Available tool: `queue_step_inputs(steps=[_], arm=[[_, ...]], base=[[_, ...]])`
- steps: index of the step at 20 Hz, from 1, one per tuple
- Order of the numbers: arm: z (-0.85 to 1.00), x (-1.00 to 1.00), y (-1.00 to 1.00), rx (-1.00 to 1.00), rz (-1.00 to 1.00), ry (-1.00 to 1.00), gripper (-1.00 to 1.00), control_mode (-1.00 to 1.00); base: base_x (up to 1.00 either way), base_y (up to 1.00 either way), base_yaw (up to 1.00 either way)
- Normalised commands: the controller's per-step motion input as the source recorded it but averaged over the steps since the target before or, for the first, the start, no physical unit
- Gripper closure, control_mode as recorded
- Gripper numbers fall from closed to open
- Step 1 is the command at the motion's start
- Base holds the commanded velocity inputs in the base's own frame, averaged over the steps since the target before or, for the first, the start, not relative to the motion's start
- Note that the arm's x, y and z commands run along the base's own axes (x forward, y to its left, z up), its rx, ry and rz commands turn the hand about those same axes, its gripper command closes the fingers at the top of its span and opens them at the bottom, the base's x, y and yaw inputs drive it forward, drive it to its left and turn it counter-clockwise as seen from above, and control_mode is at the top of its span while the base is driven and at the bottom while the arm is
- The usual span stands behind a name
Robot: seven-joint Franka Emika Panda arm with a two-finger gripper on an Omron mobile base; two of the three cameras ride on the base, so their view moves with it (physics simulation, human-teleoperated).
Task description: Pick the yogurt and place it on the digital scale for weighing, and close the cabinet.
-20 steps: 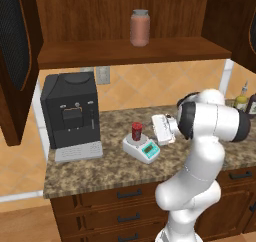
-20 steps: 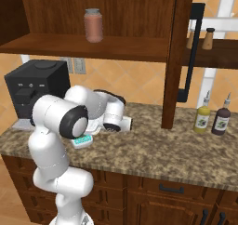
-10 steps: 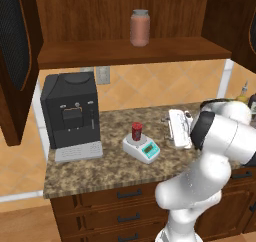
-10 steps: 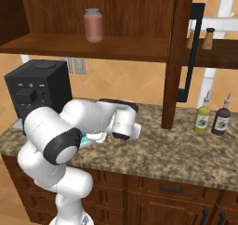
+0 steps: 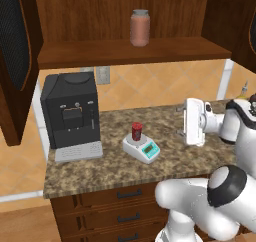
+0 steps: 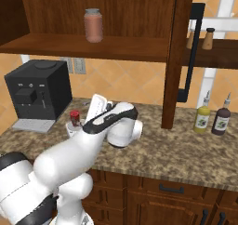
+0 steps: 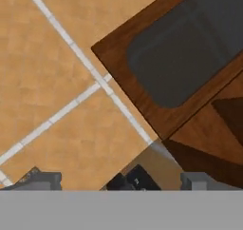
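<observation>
A: Sitting on the round plate of the digital scale (image 5: 142,149) is the yogurt (image 5: 137,131), upright, with the teal display just in front of it toward the counter's edge.

B: And where is the scale relative to the coffee machine (image 5: 71,115)?

A: Just beside the machine, on the granite counter (image 5: 100,168), off the machine's front corner on the side where the arm is. From the right base camera the yogurt (image 6: 74,118) peeks out behind the arm, near that same machine (image 6: 38,95).

B: What about the gripper (image 5: 179,120)?

A: It hangs above the counter, well apart from the yogurt, on the far side of the scale from the coffee machine. It holds nothing. Its 2 fingers (image 5: 181,108) stick out sideways toward the scale with a gap between them, so the jaws stand parted.

B: The cabinet (image 5: 19,56)?

A: Its doors stand swung out, 1 glass-panelled door hanging above and beside the coffee machine. A pinkish jar (image 5: 139,28) stands on the shelf higher up. The hand camera looks at a glass-panelled door (image 7: 190,62) against tiled wall.
</observation>
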Motion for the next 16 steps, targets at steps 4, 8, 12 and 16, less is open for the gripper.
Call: queue_step_inputs(steps=[4, 8, 12, 16], arm=[[0.46, -0.94, -0.08, 0.05, -0.27, -0.31, -1.00, -1.00], [0.44, -0.86, -0.08, 0.03, -0.35, -0.25, -1.00, -1.00], [0.50, -0.80, -0.06, 0.00, -0.48, -0.24, -1.00, -1.00], [0.46, -0.63, -0.26, 0.00, -0.41, -0.12, -1.00, -1.00]], base=[[0.00, 0.00, 0.00], [0.00, 0.00, 0.00], [0.00, 0.00, 0.00], [0.00, 0.00, 0.00]])
